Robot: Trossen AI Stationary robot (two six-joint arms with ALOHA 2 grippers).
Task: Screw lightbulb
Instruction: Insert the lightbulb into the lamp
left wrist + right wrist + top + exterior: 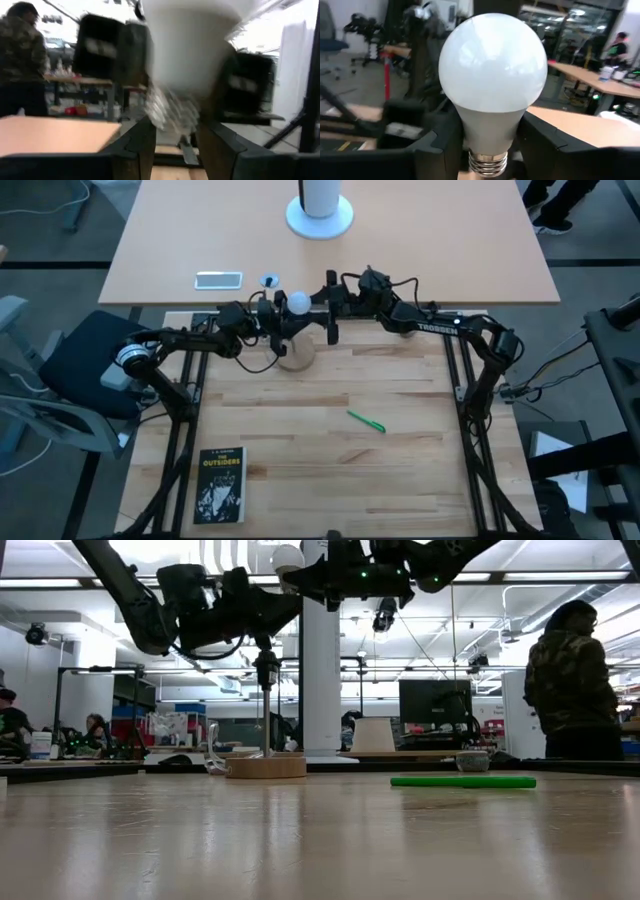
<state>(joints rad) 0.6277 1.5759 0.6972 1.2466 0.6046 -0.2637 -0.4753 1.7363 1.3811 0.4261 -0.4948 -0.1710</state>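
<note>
We see the lightbulb [297,302] held in the air above the round wooden base [296,356], gripped by the right gripper alone. The left gripper [276,315] has its fingers [142,145] near the bulb's lower part, where the silvery thread shows. The right gripper [318,305] closes its fingers [445,135] around the bulb's white neck [487,125]. A green pen [366,421] lies well apart from the base.
</note>
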